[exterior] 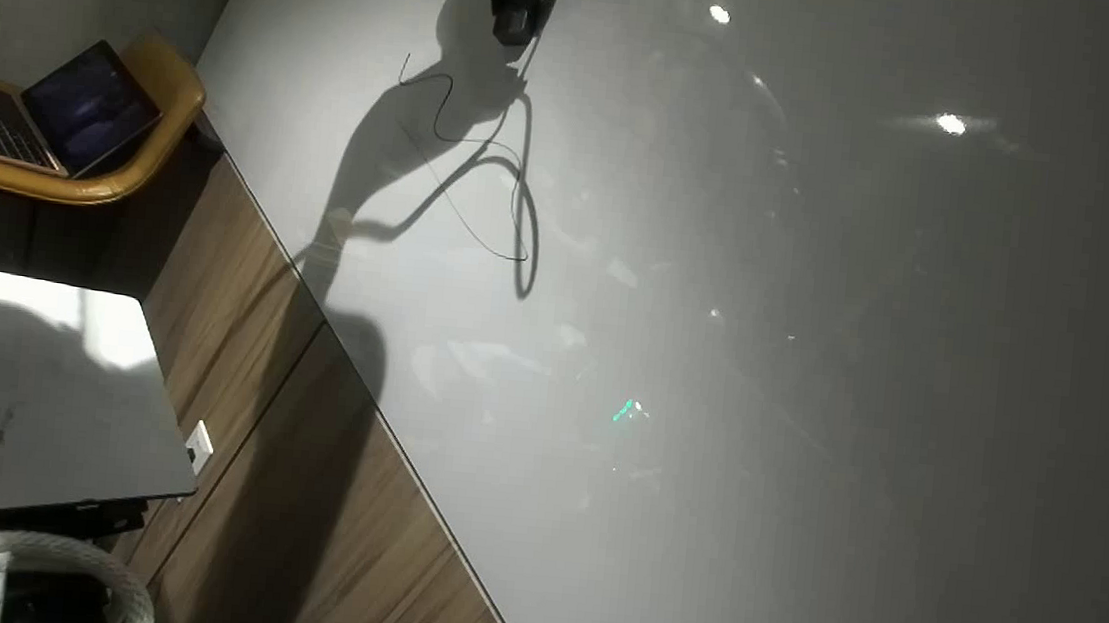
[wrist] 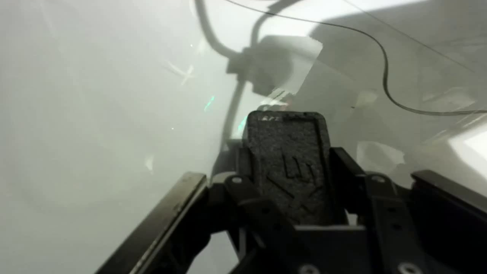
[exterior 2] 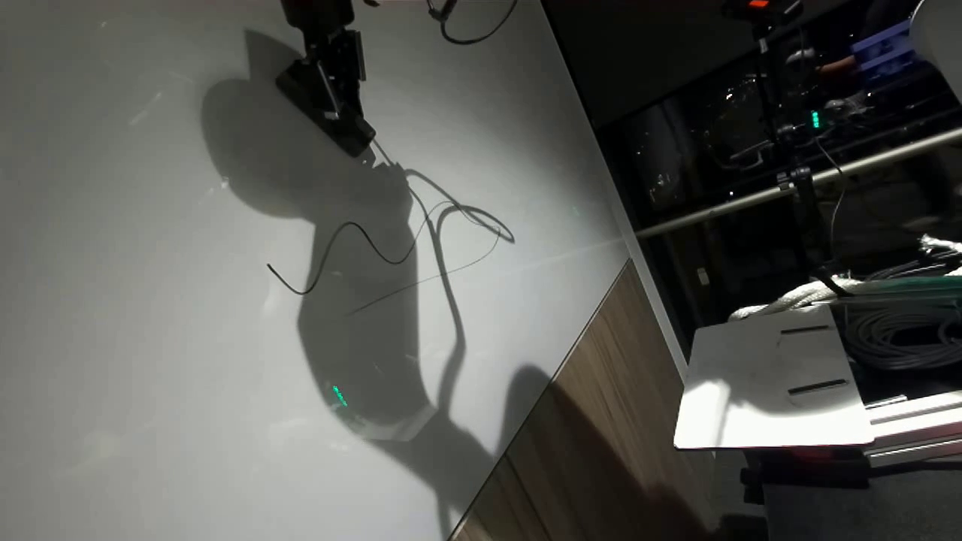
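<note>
In the wrist view my gripper is shut on a dark grey, felt-like block with rounded corners and scored lines on its face. One finger presses each long side of it. In both exterior views the gripper comes in from the top, over a glossy white surface. The block's dark end points down at that surface; whether it touches cannot be told. Near it runs a thin dark wavy line, also in the wrist view; whether wire or drawn stroke is unclear.
The arm's large shadow lies across the white surface, along with bright reflections. Wood panelling borders it. Beyond stand a laptop on a yellow chair and a slotted plate. A black cable hangs near the top.
</note>
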Robot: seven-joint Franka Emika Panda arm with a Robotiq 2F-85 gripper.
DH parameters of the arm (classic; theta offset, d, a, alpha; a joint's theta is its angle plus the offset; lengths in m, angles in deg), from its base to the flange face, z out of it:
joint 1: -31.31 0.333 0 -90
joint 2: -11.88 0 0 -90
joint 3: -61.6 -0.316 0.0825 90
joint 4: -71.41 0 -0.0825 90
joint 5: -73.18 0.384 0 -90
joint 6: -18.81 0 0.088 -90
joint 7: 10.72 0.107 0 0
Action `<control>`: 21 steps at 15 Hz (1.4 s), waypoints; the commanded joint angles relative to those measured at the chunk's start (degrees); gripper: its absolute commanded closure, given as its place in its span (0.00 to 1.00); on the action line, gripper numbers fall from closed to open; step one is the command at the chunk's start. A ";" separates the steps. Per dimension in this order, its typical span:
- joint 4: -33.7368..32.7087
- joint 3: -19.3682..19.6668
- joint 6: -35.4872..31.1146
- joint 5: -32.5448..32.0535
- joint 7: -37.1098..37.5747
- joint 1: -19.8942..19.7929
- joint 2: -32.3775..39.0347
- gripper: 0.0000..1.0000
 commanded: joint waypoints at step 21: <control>-8.28 4.46 -4.18 1.13 -0.19 10.61 20.06 0.71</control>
